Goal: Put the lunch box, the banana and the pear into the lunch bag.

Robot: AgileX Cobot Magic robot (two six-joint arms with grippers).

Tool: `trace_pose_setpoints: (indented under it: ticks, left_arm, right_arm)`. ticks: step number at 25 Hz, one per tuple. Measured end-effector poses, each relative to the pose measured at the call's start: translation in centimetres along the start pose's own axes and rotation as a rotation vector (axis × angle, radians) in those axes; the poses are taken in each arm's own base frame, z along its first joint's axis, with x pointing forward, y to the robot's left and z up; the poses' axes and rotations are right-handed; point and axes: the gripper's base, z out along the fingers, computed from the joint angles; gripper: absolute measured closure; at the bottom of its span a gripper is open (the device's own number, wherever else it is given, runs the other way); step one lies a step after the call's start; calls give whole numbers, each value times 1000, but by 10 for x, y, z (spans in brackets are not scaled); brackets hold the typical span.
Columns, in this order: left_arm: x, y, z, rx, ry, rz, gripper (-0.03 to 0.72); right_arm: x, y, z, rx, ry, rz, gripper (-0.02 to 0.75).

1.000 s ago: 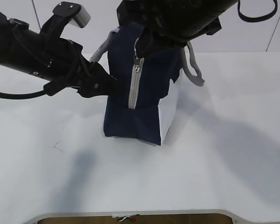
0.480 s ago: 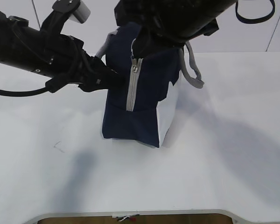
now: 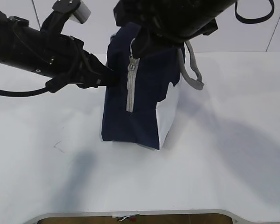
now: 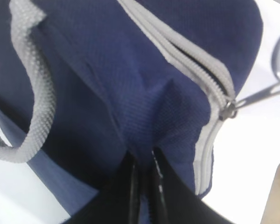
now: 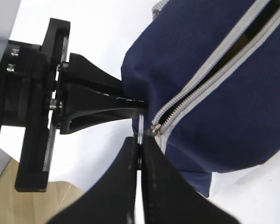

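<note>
bag [image 3: 140, 100] stands upright mid-table [image 3: 214, 177], centre of the exterior view. left gripper [image 4: 143, 179] comes in from 9 o'clock and is pinched on a fold of the bag's navy side fabric, just beside the zipper [image 3: 130, 88], about level with the slider; jaws nearly together with cloth between them. right gripper [image 5: 139, 154] reaches down from 12 o'clock, jaws clamped on the thin metal pull tab [image 5: 141, 126] at the slider. in the right wrist view the zip tracks are parted behind the slider, dark gap showing, so the bag is part open along the top. box, banana and pear aren't in any view, can't say where they sit. my read: this is the zipper step, left anchoring, right working the slider; nothing loaded that i can see. next move needs the left to hold tension while the right runs the slider along the track line, not off-axis, or the tab slips out of the jaws.
</note>
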Motion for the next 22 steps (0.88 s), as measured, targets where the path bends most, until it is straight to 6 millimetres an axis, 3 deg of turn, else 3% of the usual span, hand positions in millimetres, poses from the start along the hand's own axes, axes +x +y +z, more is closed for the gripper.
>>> trace_pose_setpoints:
  ticks: [15,22]
  left_arm:
    - [3,-2,-1,19,36,48,689]
    - [-3,-7,-14,7,29,114,689]
  right_arm:
    - [-5,-2,0,30,-57,-117,725]
    - [-11,-7,-1,91,-116,-188,725]
